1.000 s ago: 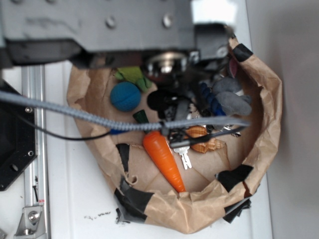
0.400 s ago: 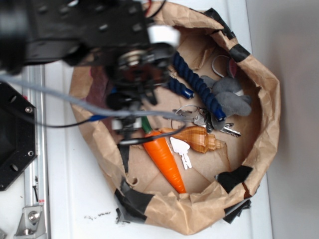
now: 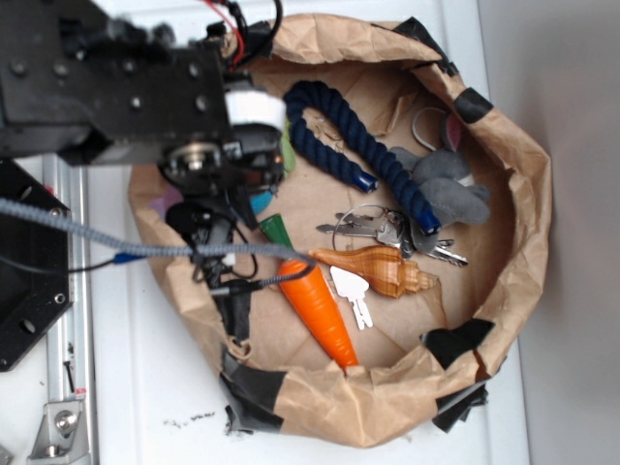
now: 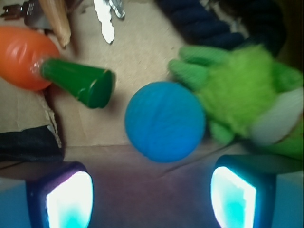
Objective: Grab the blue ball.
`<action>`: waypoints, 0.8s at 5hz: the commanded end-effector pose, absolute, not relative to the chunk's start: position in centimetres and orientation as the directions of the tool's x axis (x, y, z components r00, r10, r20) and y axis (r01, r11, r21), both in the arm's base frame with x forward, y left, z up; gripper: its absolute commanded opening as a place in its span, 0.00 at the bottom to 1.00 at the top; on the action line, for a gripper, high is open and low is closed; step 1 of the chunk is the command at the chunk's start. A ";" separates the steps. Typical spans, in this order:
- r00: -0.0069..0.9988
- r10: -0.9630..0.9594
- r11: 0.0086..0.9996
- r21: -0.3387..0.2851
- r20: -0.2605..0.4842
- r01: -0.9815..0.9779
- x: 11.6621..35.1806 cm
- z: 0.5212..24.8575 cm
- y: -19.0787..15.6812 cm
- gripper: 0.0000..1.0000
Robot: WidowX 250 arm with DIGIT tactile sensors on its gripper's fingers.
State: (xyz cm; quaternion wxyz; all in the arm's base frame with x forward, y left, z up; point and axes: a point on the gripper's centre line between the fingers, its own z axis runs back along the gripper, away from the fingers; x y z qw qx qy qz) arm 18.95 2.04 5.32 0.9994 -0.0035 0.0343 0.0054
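1. The blue ball (image 4: 165, 121) is a round turquoise sphere with fine ribbing across its surface. It lies on the brown paper floor of the bag, between the carrot's green stem (image 4: 78, 83) and the green plush toy (image 4: 240, 102), and touches the plush's paw.
2. The gripper (image 4: 151, 192) hangs above the ball with its jaws apart. The two pads (image 4: 69, 199) glow pale blue-white at the lower corners of the wrist view, the ball sits centred just ahead of the gap, and nothing is held.
3. The paper bag (image 3: 518, 242) is crumpled brown kraft paper rolled down into a bowl shape and patched with strips of black tape. It stands on a white desk (image 3: 145, 387).
4. The carrot (image 3: 318, 310) is smooth glossy orange plastic, tapering to a point.
5. The dark navy rope (image 3: 354, 155) is thick, twisted and bent into a loop.
6. Beside it lie a grey felt-like plush (image 3: 448, 189), a ridged tan seashell (image 3: 383, 268) and metal keys (image 3: 354, 295) on a ring.
7. In the exterior view the black arm hides most of the ball, and no writing can be read anywhere.
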 end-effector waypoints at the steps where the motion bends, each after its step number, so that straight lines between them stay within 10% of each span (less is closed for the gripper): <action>1: 0.977 0.191 0.979 -0.059 -0.094 -0.197 20.0 2.4 3.1 1.00; 2: 0.978 0.198 0.980 -0.013 -0.069 -0.200 20.0 1.3 3.6 0.00; 4: 0.986 0.161 0.987 0.013 -0.040 -0.160 19.8 1.6 3.8 0.00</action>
